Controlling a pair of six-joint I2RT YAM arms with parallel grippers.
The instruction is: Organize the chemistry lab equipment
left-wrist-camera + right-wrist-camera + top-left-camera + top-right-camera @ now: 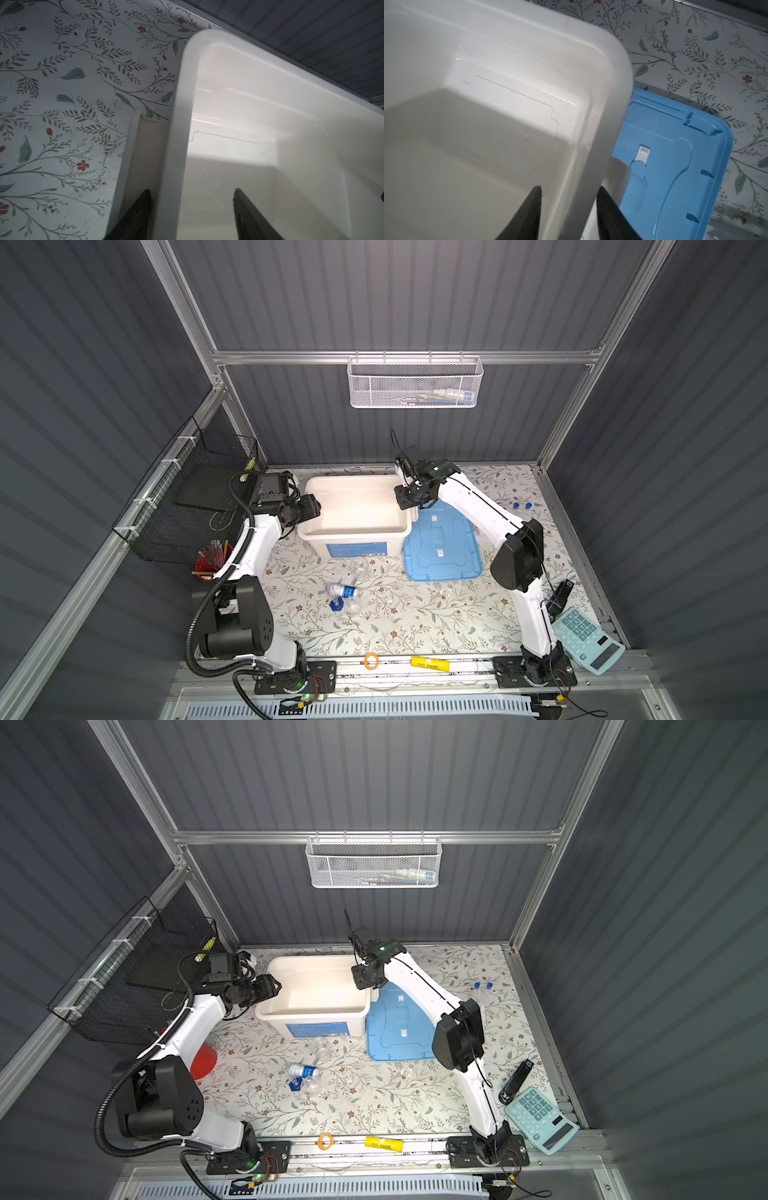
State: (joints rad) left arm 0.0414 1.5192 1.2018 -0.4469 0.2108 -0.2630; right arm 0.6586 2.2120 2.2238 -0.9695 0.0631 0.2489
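I have an arm at each short end of the white bin [353, 534], so its long axis runs straight from the left gripper [190, 190] to the right gripper [569, 187]. On the left, the jaws stand well apart astride the rim, one finger outside over the handle ledge and one inside. There is a clear gap on the inner side, so nothing is gripped there. On the right, the jaws are narrower and also astride the rim, but I cannot tell whether they pinch it (the rim hides the contact).

The bin looks empty, and the glassware is all out on the table [415, 622]. On the side toward my bases, a round flask [358, 566] sits just beside the front wall. Nearer me, the white blue-labelled bottle [345, 591] lies on its side, with the cylinder on blue hexagonal base [337, 605] close against it. Blue-capped tubes [522, 506] lie right of the blue lid [440, 547]. I judge the left arm nearer the bottle cluster and the right arm nearer the tubes
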